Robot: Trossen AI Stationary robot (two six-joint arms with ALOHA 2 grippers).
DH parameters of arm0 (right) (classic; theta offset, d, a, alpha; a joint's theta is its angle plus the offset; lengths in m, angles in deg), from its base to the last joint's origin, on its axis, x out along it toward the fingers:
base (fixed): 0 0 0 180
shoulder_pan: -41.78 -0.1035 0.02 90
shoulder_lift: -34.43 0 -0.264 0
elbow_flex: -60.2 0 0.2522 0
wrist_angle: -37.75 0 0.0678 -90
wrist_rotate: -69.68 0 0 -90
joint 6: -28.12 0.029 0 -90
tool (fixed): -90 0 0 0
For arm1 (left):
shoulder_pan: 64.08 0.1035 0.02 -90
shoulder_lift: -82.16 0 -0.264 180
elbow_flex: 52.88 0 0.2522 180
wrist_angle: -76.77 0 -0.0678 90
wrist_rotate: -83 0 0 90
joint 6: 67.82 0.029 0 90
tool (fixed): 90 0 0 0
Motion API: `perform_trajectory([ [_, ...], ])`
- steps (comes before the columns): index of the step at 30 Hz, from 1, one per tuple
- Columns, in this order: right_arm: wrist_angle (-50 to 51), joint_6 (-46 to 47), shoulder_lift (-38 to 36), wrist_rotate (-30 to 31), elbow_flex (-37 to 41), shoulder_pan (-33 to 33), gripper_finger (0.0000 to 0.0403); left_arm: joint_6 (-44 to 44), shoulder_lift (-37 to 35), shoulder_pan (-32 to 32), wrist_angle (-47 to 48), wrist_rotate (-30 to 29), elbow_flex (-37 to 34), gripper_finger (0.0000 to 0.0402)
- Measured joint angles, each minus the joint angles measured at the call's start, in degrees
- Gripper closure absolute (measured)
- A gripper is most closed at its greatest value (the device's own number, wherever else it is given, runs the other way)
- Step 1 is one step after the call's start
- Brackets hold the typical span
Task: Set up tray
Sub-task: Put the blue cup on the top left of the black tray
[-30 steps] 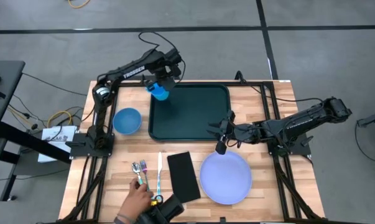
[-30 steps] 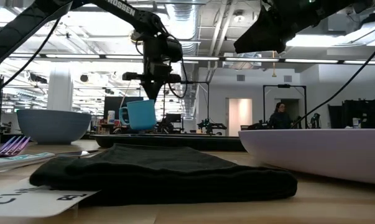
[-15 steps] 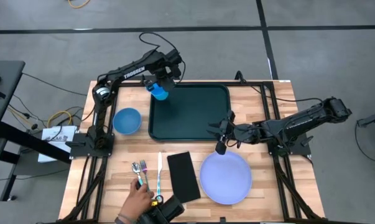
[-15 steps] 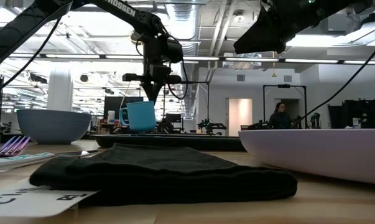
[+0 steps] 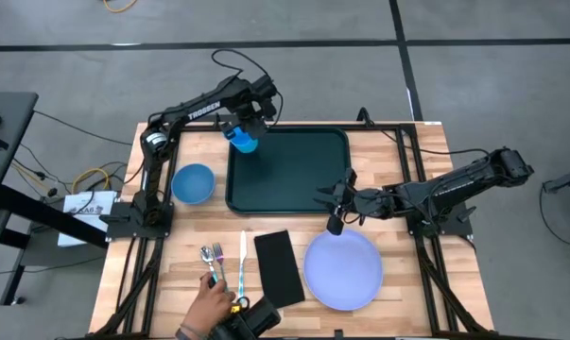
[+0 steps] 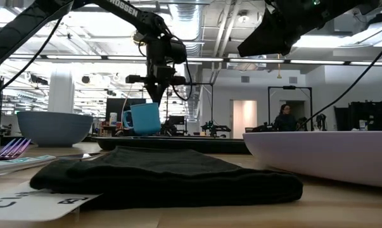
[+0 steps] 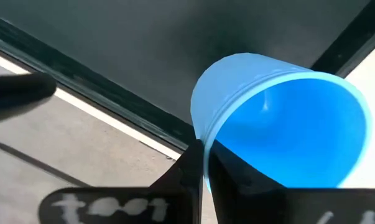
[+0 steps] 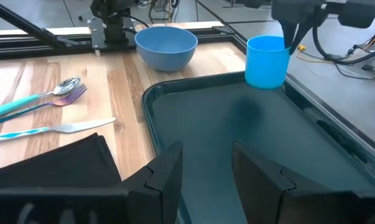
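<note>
Tray (image 5: 289,170): dark green, flat on the bench (image 5: 407,156), far half, centre. Left pincer (image 5: 244,129): above the tray's far-left corner, clamped on the rim of a blue cup (image 5: 242,140) hanging clear of the tray. Right pincer (image 5: 336,200): over the tray's near-right edge, fingers parted, holding nothing.

Wooden table (image 5: 417,151) carries: green tray (image 5: 294,179), blue bowl (image 5: 192,182), plate (image 5: 343,271), black napkin (image 5: 278,267), fork (image 5: 218,265), spoon (image 5: 209,260), knife (image 5: 243,260).
</note>
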Motion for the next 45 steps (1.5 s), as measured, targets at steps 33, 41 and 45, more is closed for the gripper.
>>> perform_trajectory([
  [33,0.0,0.0,0.0,0.0,0.0,0.0,0.0275,-1.9,0.0,-0.1,-3.6,-1.8,-3.6,0.0391],
  [41,0.0,0.0,0.0,0.0,0.0,0.0,0.0275,-1.8,0.0,-0.1,-3.7,-3.1,-3.6,0.0389],
  [45,0.0,0.0,0.0,0.0,0.0,0.0,0.0275,-2.6,0.0,0.0,-4.2,-4.2,-3.6,0.0389],
])
